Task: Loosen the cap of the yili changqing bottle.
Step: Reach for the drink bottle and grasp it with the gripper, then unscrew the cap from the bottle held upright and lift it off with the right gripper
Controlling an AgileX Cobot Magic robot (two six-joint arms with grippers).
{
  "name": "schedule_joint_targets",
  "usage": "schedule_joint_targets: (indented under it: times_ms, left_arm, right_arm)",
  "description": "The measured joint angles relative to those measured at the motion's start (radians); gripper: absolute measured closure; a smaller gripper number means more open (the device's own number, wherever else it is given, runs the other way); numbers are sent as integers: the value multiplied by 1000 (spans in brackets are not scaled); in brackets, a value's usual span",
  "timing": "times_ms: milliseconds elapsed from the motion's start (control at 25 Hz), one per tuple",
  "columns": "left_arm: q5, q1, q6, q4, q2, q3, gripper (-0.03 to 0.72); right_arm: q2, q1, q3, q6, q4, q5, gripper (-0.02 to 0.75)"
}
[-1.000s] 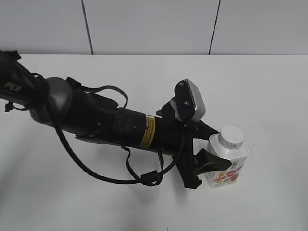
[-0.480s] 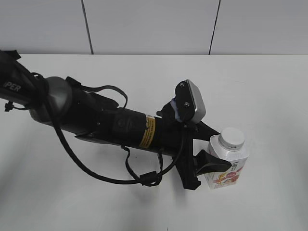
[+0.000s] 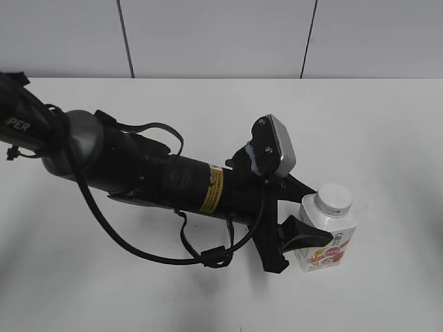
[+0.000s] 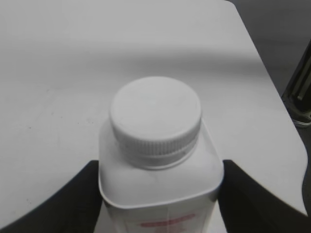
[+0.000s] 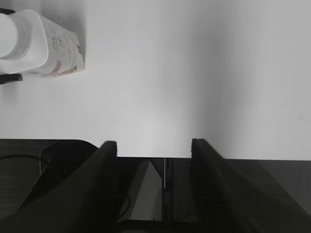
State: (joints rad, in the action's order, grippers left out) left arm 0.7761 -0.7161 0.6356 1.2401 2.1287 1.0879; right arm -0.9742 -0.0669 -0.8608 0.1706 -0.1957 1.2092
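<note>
The yili changqing bottle (image 3: 325, 235) stands upright on the white table at the front right, white with a pink-red and orange label. Its ribbed white cap (image 3: 333, 198) sits on the neck. My left gripper (image 3: 304, 218) is shut on the bottle's body, one black finger on each side, below the shoulders. In the left wrist view the cap (image 4: 155, 121) is centred above the bottle (image 4: 160, 189), with my left gripper (image 4: 160, 194) pressed against both sides. My right gripper (image 5: 154, 145) is open and empty, off the table edge, far from the bottle (image 5: 41, 46).
The white table (image 3: 208, 111) stretches back to a grey panelled wall. The left arm's black body and cables (image 3: 138, 180) lie across the table's left half. The table's rounded corner and dark floor show in the left wrist view (image 4: 272, 43).
The bottle and left gripper have shifted very slightly; otherwise nothing visibly changed.
</note>
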Motion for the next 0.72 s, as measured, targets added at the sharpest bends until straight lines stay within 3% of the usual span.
schedule_joint_targets:
  times_ms: [480,720]
  left_arm:
    - [0,0,0,0,0,0,246]
    - [0,0,0,0,0,1,246]
  right_arm:
    - [-192,7,-104,5,-43,3,372]
    - [-263,157,-135,2,-45,6,372]
